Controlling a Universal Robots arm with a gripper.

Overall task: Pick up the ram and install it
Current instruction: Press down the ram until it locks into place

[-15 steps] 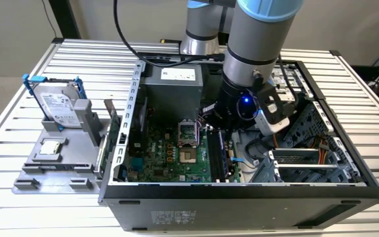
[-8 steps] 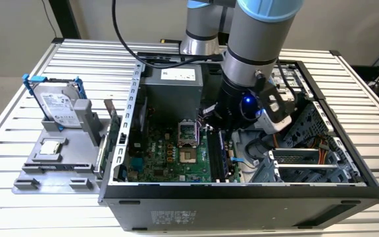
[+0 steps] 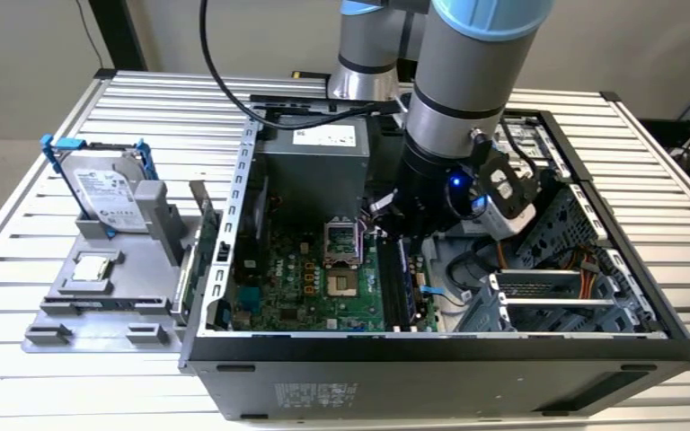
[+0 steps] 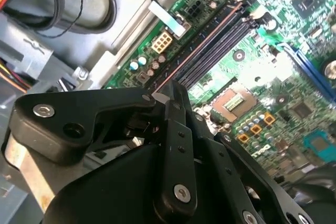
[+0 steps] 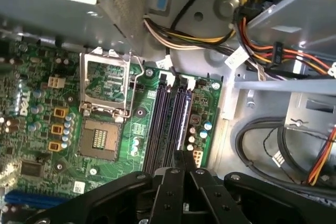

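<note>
1. An open computer case [image 3: 441,350] lies on a slatted metal table [image 3: 10,269], and the arm [image 3: 465,99] reaches down into it from above.
2. The gripper [image 5: 184,157] is low over the green motherboard [image 5: 31,77], at the row of dark memory slots [image 5: 160,119] near the board's edge by the cables.
3. In both wrist views its two fingers are drawn together at the tips, with no gap between them.
4. In the second wrist view a thin brownish edge runs the length of one slot. This looks like the ram [image 4: 205,40] standing on edge in that slot.
5. The closed fingertips [image 4: 170,95] sit right at the near end of that edge. I cannot tell whether they touch it.
6. The open processor socket [image 5: 102,114] lies just beside the slots, toward the middle of the board.
7. A grey tray [image 3: 93,314] sits on the table against the case, on the exterior view's left.
8. A silver hard drive [image 3: 111,193] in a blue bracket stands upright at the tray's far end, and a small square chip [image 3: 93,268] lies flat nearer the tray's middle.
</note>
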